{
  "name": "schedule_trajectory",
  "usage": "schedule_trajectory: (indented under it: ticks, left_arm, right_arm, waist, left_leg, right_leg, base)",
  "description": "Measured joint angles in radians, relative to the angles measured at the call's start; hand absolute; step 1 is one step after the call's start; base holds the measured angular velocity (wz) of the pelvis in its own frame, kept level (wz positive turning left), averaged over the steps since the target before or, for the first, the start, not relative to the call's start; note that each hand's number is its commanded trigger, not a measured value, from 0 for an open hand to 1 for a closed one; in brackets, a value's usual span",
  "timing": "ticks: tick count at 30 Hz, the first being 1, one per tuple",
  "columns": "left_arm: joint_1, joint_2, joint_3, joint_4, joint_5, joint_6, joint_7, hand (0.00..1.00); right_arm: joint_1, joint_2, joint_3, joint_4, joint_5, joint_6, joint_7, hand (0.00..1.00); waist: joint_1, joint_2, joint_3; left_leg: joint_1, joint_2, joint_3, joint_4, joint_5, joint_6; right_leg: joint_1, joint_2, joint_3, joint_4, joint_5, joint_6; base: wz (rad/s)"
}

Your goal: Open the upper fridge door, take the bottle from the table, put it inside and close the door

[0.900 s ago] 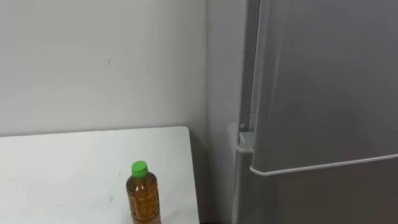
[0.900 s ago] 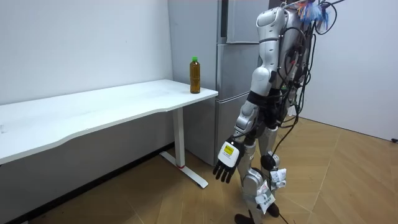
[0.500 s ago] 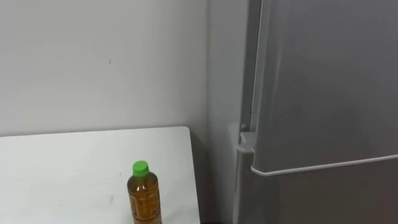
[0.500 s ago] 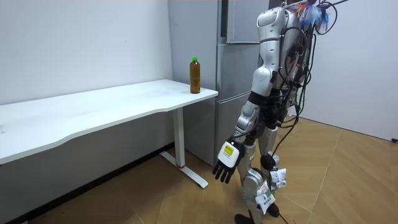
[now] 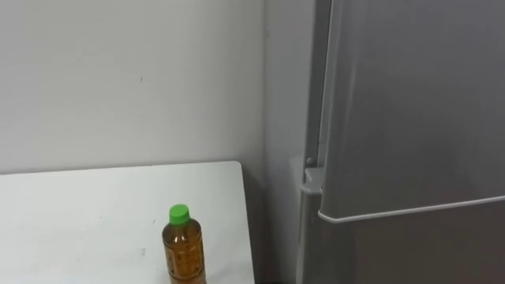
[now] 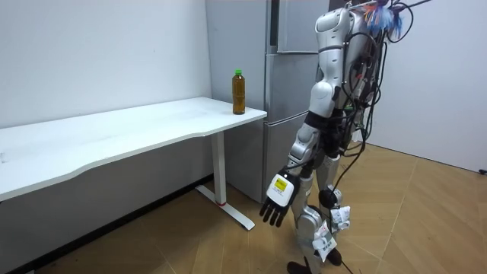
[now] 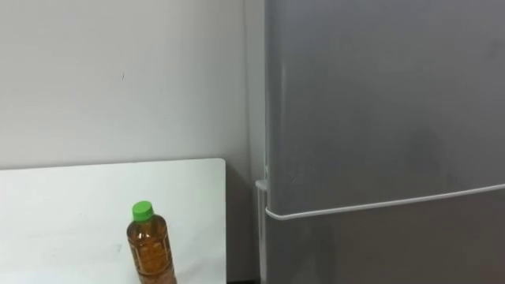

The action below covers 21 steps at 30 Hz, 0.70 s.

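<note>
Nothing moved. Green-capped amber plastic bottle (image 5: 183,254) upright, right edge of white table (image 5: 71,217); left hand (image 6: 275,200) hangs below it, slack, empty.

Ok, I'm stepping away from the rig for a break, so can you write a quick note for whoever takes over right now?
Hands: the left hand hangs open at the robot's side, holding nothing.
Things: the bottle stands upright, green cap on, at the end of the white table next to the fridge. The upper fridge door is shut.
Done: the robot stands facing the fridge, by the table's end.
Left: grasp the bottle, open the upper door, set the bottle inside.
</note>
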Motion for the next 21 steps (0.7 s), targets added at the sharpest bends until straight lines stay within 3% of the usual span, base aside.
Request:
schedule_trajectory:
  ticks: [6,14,21]
  left_arm:
    - [0.001,0.000,0.046,0.000,-0.003,0.001,0.009,0.00]
    - [-0.012,0.000,0.055,0.001,-0.086,-0.013,0.056,0.00]
    - [-0.034,0.000,0.075,-0.001,-0.186,-0.070,0.076,0.00]
  right_arm:
    - [-0.005,0.000,-0.027,0.010,-0.031,0.002,0.000,0.00]
    - [-0.007,0.000,-0.025,0.009,-0.038,-0.001,0.010,0.00]
    - [-0.007,0.000,-0.033,0.008,-0.047,-0.015,0.009,0.00]
  waist:
    - [0.000,0.004,0.0000]
    - [0.000,0.001,0.0001]
    - [0.000,0.006,-0.0019]
  left_leg:
    - [0.001,0.000,0.000,0.000,0.000,0.000]
    - [-0.004,0.000,-0.003,0.000,0.000,0.000]
    - [-0.006,0.000,-0.005,0.000,0.000,0.000]
  right_leg:
    - [0.000,0.000,-0.002,0.000,0.000,0.000]
    - [-0.003,-0.001,-0.006,0.000,0.000,0.000]
    - [-0.004,-0.001,-0.012,0.003,0.000,0.000]
  base:
    - [0.00]
    - [0.01]
    - [0.01]
